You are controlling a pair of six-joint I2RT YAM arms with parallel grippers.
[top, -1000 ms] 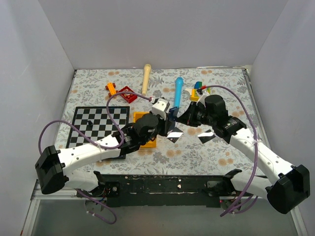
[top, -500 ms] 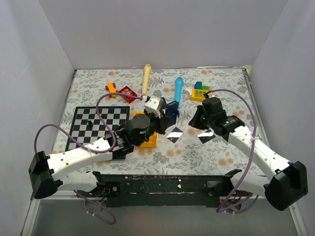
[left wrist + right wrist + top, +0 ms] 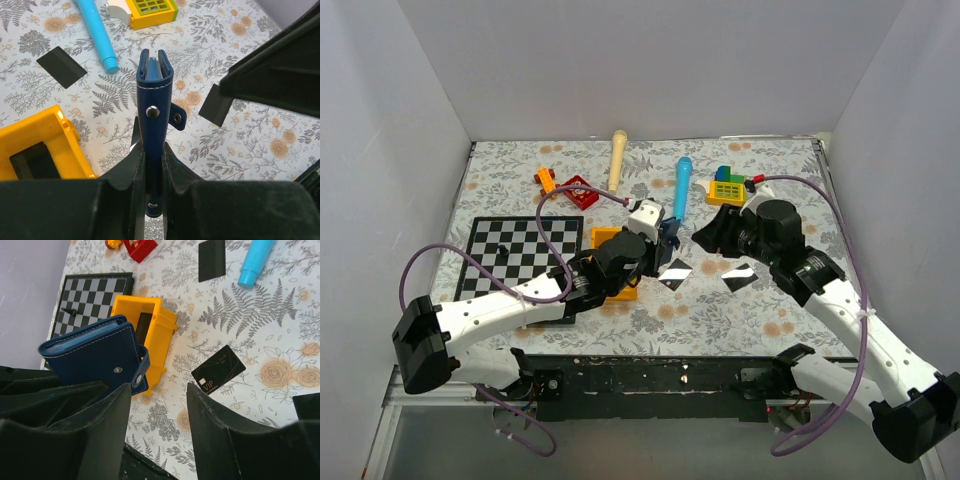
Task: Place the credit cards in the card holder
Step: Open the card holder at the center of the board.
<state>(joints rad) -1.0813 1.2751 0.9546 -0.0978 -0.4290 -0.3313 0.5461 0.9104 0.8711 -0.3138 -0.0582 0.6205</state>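
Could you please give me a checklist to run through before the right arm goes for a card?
1. The left claw grips the holder: ok, it is pinched upright between the fingers.
2. The snap tab is undone: ok, it hangs loose beside the stud.
3. The holder is open enough to take a card: not ok, it is folded nearly shut.
4. The right claw is free: ok, it is open and empty.
5. The VIP card is clear to pick: ok, it lies flat with nothing on it.
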